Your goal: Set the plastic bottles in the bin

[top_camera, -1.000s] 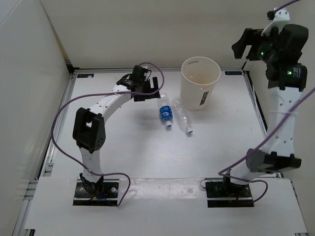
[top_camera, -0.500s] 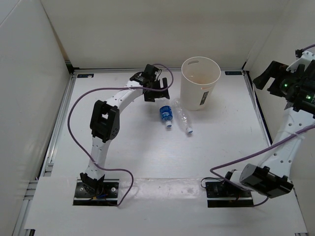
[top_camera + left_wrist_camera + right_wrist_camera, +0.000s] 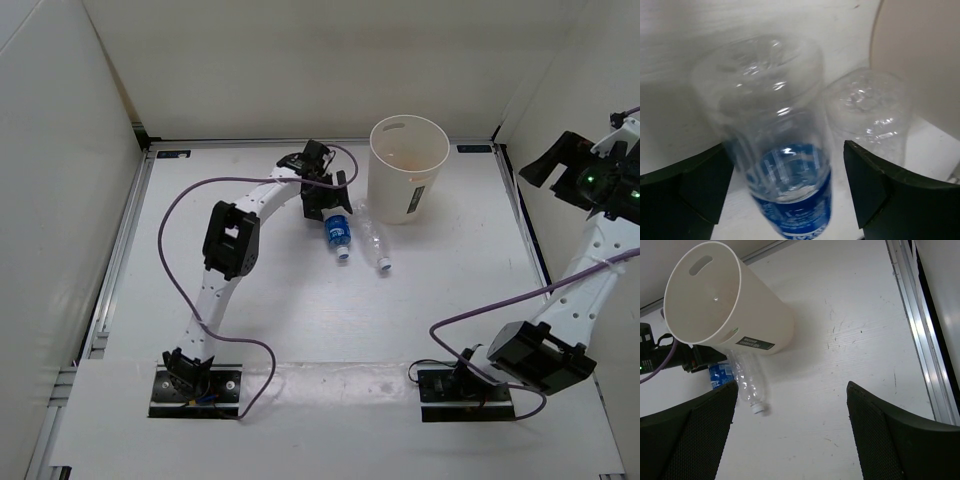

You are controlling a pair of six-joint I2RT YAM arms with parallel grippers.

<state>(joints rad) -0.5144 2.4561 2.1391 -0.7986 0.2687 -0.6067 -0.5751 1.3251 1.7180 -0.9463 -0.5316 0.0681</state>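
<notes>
- Left gripper (image 3: 785, 210): fingers (image 3: 690, 195) spread wide, one on each side of the blue-label bottle (image 3: 785, 165) at its base; whether they touch it cannot be told.
- Clear bottle (image 3: 870, 115) lies just beside it at 3 o'clock, both flat on the table (image 3: 300, 300).
- Bin (image 3: 405, 170) stands upright at 1 o'clock of the bottles, just beside them.
- Right gripper (image 3: 790, 440): fingers wide apart, empty, raised over the table's 3 o'clock edge.

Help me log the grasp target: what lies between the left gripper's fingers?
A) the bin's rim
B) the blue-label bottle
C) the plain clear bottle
B: in the left wrist view the blue-label bottle lies between the open fingers of the left gripper, the plain clear bottle outside them.
</notes>
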